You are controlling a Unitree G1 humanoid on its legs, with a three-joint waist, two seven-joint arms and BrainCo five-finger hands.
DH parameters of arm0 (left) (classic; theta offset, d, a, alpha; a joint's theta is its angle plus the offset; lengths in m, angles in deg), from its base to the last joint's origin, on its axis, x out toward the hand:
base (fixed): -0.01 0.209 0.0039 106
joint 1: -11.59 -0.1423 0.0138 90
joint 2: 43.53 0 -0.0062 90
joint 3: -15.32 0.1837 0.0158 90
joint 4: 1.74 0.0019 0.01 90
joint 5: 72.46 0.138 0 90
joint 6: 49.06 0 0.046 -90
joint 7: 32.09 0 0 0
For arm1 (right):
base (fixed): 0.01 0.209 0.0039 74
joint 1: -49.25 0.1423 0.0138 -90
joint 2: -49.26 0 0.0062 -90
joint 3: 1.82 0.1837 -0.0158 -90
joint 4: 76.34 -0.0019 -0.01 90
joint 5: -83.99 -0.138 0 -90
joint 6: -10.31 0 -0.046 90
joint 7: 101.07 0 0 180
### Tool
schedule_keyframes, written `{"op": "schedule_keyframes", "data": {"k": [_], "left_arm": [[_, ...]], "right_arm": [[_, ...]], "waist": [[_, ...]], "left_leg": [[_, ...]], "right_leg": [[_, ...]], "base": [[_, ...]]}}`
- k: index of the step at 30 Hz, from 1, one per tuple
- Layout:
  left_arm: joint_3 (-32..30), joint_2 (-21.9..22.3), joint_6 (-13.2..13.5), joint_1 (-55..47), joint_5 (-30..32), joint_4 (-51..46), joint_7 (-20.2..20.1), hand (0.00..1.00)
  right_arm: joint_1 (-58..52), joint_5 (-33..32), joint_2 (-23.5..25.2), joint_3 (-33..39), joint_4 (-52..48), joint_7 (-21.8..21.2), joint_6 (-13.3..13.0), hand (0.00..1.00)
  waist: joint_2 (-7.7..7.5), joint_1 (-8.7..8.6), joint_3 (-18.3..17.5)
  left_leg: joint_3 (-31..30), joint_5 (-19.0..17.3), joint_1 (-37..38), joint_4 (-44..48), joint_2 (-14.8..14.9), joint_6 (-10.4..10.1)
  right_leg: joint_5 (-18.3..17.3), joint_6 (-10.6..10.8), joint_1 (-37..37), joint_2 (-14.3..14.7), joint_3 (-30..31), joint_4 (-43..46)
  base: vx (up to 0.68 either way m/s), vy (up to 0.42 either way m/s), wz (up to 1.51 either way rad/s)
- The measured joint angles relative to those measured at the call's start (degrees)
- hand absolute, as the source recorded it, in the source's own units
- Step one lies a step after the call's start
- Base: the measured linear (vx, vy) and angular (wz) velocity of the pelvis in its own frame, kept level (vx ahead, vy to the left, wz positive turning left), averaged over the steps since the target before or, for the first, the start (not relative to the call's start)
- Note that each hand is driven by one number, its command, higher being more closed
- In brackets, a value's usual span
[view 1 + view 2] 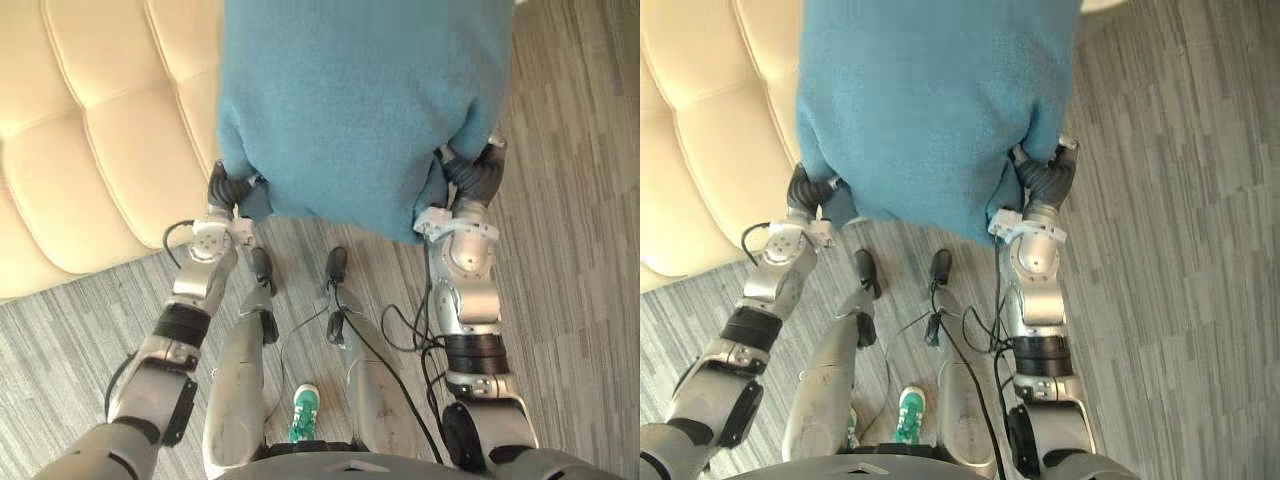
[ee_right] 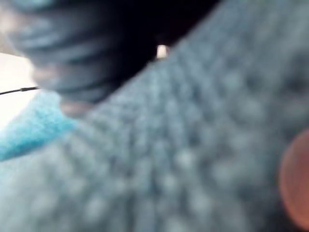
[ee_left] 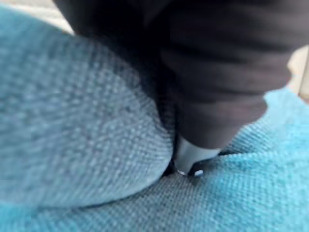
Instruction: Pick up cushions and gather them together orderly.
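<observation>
Cushion (image 1: 365,100): large, teal, coarse woven cover.
Cushion, place: raised off the floor (image 1: 570,200) between both hands, close under the head camera, covering the upper middle of both eye views.
Cushion, lower edge: sagging in a shallow curve from one wrist to the other; a small flap of teal cloth hanging just beside the left wrist.
Cushion, against the sofa (image 1: 90,130): left side overlapping the sofa's edge in the eye views; touching or apart, cannot tell.
Left hand (image 1: 228,188): at the cushion's lower left corner, dark ribbed cover pushed into the cloth.
Left hand, state: spread or curled, cannot tell; a silver fingertip showing beyond the cover, pressed into the cloth.
Left hand, wrist view: cover tight against the weave, a short silver part sunk in a crease between two bulges of cloth.
Right hand (image 1: 478,172): at the cushion's lower right corner, dark ribbed cover bent inward against the cloth.
Right hand, state: spread or curled, cannot tell; largely in view at the cushion's edge.
Right hand, wrist view: cover at one corner, teal weave very close across the rest, too blurred for more.
Sofa: cream, tufted in padded squares, on the robot's left.
Floor: grey carpet in fine stripes, below and right of the cushion.
</observation>
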Motion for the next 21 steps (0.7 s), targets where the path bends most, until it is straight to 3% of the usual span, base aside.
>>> {"op": "schedule_keyframes", "data": {"k": [7, 10, 15, 21], "left_arm": [[0.0, 2.8, 0.1, -14.0, 2.2, -16.4, 0.2, 1.0], [0.0, 3.2, 0.2, -20.1, 2.9, -20.3, 0.2, 1.0], [0.0, 4.3, 2.1, -30.2, 6.1, -23.7, -0.1, 1.0], [-1.5, 4.5, 2.8, -35.0, 6.7, -25.3, -0.3, 1.0]], "right_arm": [[-15.7, 2.9, 2.5, -4.2, -5.0, -2.1, 0.3, 1.0], [-21.6, 4.0, 3.7, -5.6, -7.2, -4.3, 0.3, 1.0], [-27.9, 5.7, 4.0, -6.8, -7.2, -9.0, -0.5, 1.0], [-27.8, 6.1, 3.3, -7.6, -7.0, -12.3, -1.1, 1.0]], "waist": [[0.12, 0.59, -0.2], [0.22, 0.67, -5.1], [1.59, 0.14, -13.0], [3.02, 0.32, -16.7]], "left_leg": [[-1.3, -3.5, 8.5, 2.2, -0.9, -0.8], [-1.5, -4.1, 10.2, 1.9, -0.9, -1.2], [-3.0, -3.5, 17.8, -3.0, -1.1, -1.4], [-4.4, -2.4, 24.8, -8.1, -1.2, -1.7]], "right_leg": [[-6.8, 0.4, 6.8, -2.1, -0.7, 7.6], [-8.0, 0.7, 8.3, -1.9, -0.9, 7.3], [-7.7, 0.6, 16.7, -0.4, -2.2, 1.6], [-5.2, 0.9, 25.7, 1.5, -3.4, -6.8]], "base": [[0.02, -0.024, 0.16], [0.1, -0.039, 0.01], [0.17, -0.01, 0.05], [0.13, 0.004, 0.07]]}}
